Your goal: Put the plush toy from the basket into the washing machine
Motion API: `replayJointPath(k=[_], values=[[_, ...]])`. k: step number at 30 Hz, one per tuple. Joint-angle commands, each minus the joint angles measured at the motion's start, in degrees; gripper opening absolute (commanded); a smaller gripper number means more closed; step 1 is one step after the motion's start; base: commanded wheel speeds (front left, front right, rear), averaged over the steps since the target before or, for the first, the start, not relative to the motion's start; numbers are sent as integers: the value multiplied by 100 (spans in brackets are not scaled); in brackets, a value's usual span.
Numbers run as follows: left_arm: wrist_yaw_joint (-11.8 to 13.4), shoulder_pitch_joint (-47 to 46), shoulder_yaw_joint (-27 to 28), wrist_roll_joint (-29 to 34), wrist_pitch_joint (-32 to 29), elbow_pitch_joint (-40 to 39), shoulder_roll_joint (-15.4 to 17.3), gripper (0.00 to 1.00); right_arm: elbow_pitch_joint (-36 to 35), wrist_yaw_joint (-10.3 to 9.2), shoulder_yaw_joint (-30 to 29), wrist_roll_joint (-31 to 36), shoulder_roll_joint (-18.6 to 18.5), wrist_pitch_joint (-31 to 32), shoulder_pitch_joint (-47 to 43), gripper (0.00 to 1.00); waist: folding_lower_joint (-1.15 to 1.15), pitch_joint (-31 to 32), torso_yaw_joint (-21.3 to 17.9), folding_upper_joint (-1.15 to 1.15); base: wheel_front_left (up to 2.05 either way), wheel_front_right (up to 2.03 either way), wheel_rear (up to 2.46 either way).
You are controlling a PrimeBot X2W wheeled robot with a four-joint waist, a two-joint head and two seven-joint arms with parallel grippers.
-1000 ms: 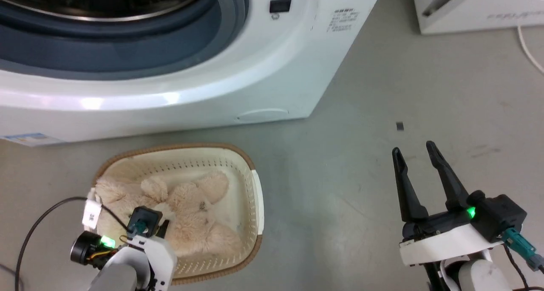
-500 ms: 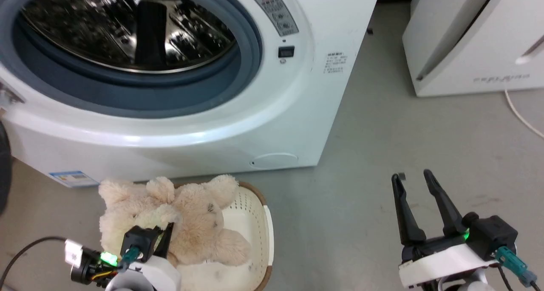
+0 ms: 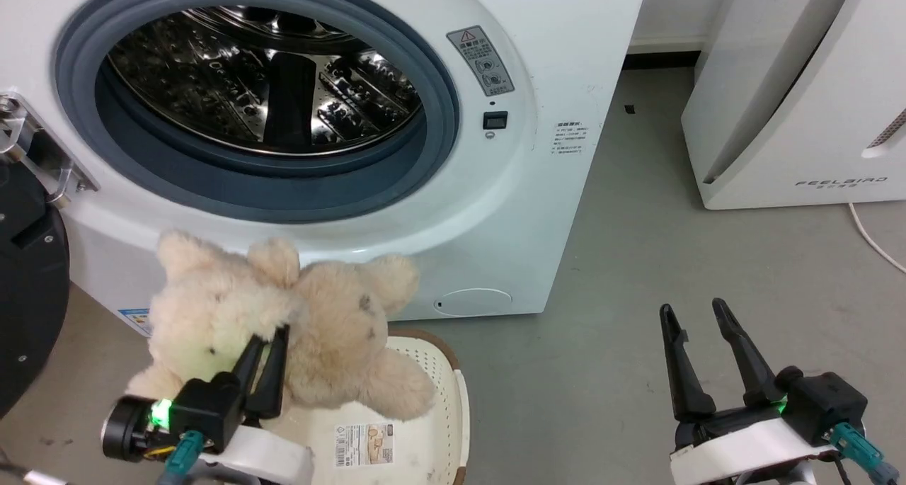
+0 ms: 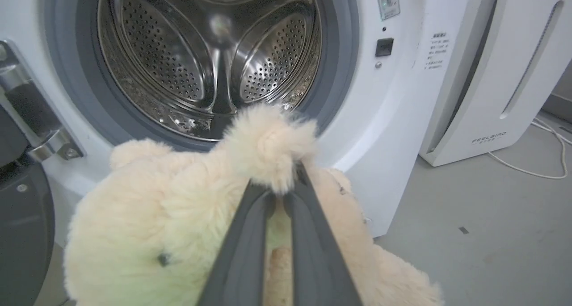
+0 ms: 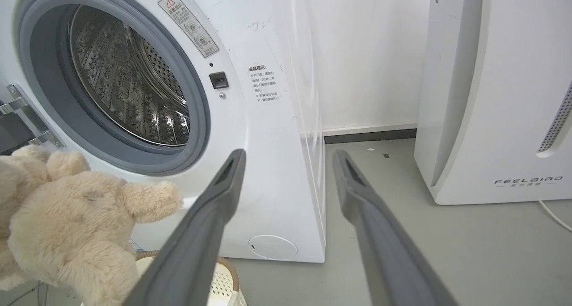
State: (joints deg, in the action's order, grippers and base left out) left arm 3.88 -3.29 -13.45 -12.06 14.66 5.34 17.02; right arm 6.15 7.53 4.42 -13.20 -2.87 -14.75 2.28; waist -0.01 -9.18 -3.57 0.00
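A: What changed?

B: A second ago the plush toy point(image 3: 340, 336) lay in the basket point(image 3: 456, 393). Now it hangs above it, just below the washing machine point(image 3: 552, 209) porthole.

A: Grippers?

B: Left gripper point(image 3: 271, 336) is clamped on the fur. Right gripper point(image 3: 697, 311) is spread and empty. Insertion remains.

Plush toy point(image 3: 333, 329) is now hoisted out of the basket point(image 3: 432, 361) by the left gripper point(image 3: 270, 335), up to the washing machine point(image 3: 495, 209) front.

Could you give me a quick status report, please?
Left gripper shut on fluffy cream teddy bear, above white perforated basket. Right gripper open, empty. White washer porthole clear.
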Motion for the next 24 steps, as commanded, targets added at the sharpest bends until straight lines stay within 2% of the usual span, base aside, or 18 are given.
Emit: replayJointPath(k=[1, 6, 13, 18, 24], values=[[-9, 39, 84, 60, 33, -214, -41, 0, 4, -4, -6, -58, 0, -25, -68, 100, 1, 5, 5, 0, 0, 0, 0], [-123, -47, 409, 126, 33, -880, -179, 0, -54, -4, 12, -58, 0, -25, -51, 100, 1, -103, -48, 0, 0, 0, 0], [-513, -710, 960, 0, 34, -1126, -183, 0, -133, -4, 49, -71, 0, -25, 85, 100, 1, -493, -262, 0, 0, 0, 0], [-753, -1510, 1191, -6, 34, -954, -18, 0, -282, -4, 56, -120, 0, -25, 299, 100, 1, -967, -462, 0, 0, 0, 0], [-974, -2709, 1201, -152, -37, -174, 346, 0, -495, -4, 141, -207, 0, -25, 504, 100, 1, -1528, -640, 0, 0, 0, 0]])
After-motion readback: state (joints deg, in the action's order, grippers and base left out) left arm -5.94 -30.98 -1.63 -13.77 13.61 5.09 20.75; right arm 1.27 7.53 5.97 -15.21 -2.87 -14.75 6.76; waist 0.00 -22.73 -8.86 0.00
